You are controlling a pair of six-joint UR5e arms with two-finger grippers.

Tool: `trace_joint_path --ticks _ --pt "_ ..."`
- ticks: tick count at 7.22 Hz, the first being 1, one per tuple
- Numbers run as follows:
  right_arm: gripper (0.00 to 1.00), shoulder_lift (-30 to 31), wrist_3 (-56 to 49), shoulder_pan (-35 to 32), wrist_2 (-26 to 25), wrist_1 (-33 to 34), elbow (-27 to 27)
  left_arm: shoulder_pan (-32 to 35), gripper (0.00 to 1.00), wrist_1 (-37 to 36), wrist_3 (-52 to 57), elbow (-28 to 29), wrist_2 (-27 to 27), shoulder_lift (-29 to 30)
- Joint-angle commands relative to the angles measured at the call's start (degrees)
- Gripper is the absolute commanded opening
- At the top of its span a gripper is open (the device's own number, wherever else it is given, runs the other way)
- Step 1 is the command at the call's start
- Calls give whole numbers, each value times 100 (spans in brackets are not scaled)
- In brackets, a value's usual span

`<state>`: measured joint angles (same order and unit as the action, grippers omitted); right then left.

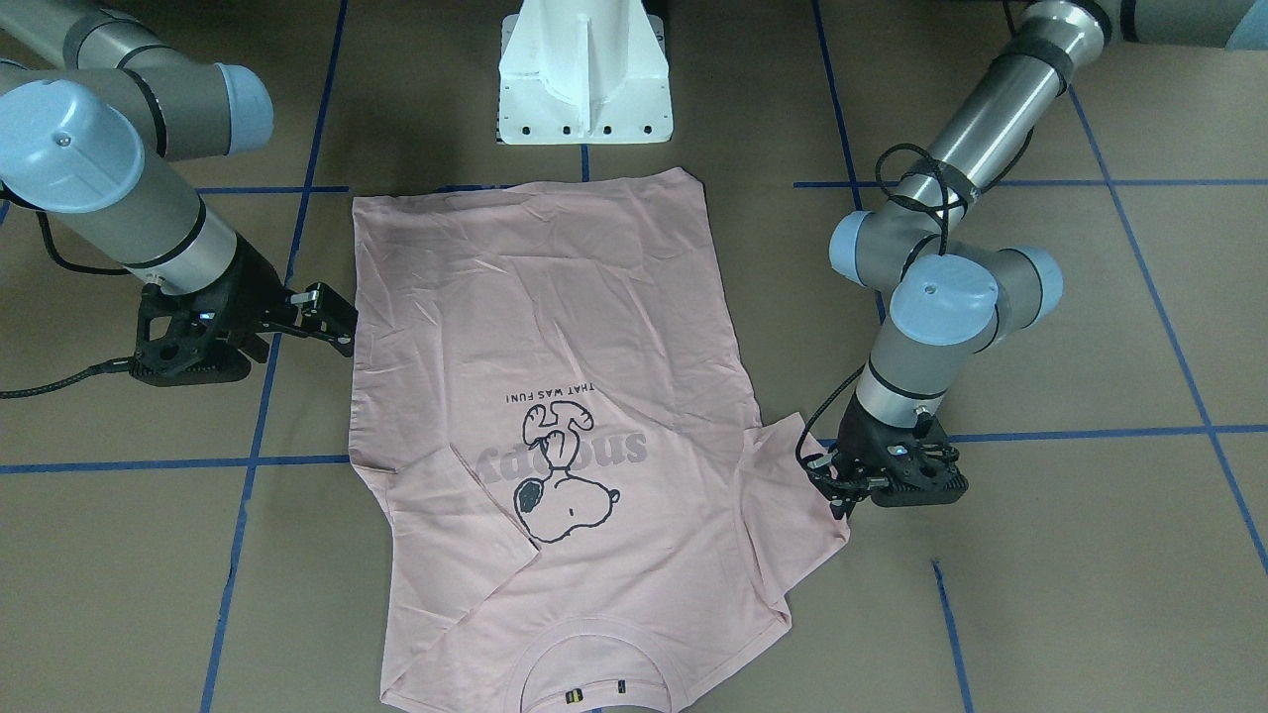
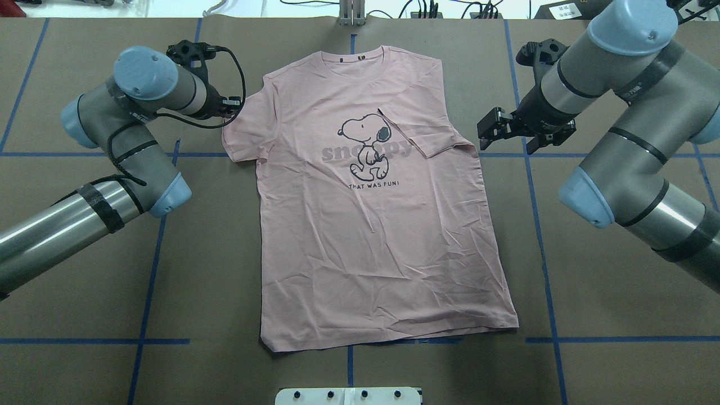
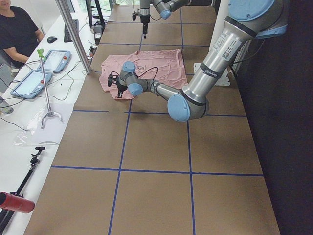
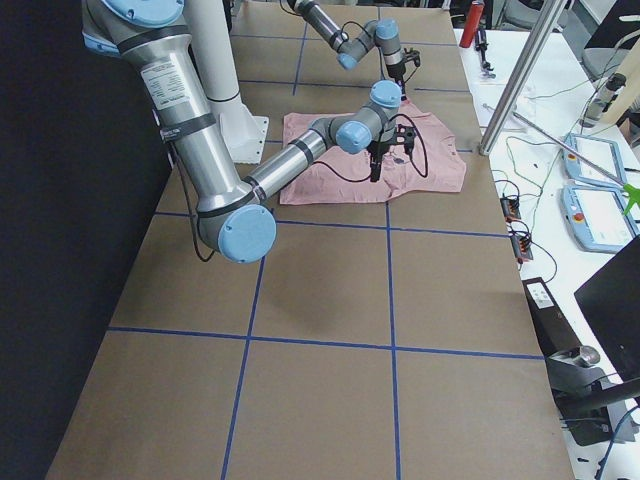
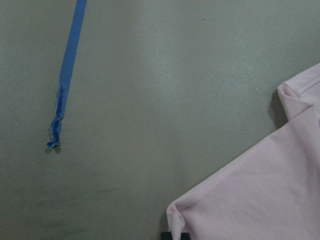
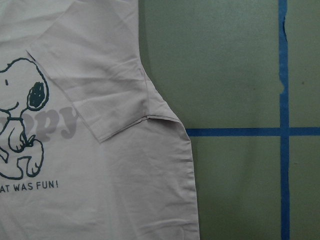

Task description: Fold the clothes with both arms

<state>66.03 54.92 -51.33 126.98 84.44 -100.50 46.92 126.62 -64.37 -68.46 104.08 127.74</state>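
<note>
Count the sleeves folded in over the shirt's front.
1. The right sleeve, on the robot's right side, lies folded over the shirt. The left sleeve lies spread flat, with the left gripper at its edge.

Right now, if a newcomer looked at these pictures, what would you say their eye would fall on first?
The pale pink T-shirt spread flat mid-table, cartoon dog print up, collar away from the robot. The sleeve on the robot's right is folded in over the chest; the sleeve on its left lies out flat. The left gripper sits at the flat sleeve's edge, the right gripper just off the folded side.
</note>
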Motion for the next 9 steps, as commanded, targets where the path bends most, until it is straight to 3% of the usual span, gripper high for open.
trace_joint_path --ticks 1,3,6,7,9 --pt "100 68 1 35 2 -33 4 -25 0 -480 -897 -124 16 609" --pt "100 59 1 53 11 -42 4 -366 0 -480 -1540 471 -1 1303" --pt "100 68 1 114 -7 -59 -5 -517 0 -410 -1763 922 -28 1675" --pt "100 68 1 149 -16 -59 -13 -526 99 -401 -1694 931 -28 1658" --pt "100 120 332 333 -51 -68 -170 -543 100 -401 -1710 434 16 1475"
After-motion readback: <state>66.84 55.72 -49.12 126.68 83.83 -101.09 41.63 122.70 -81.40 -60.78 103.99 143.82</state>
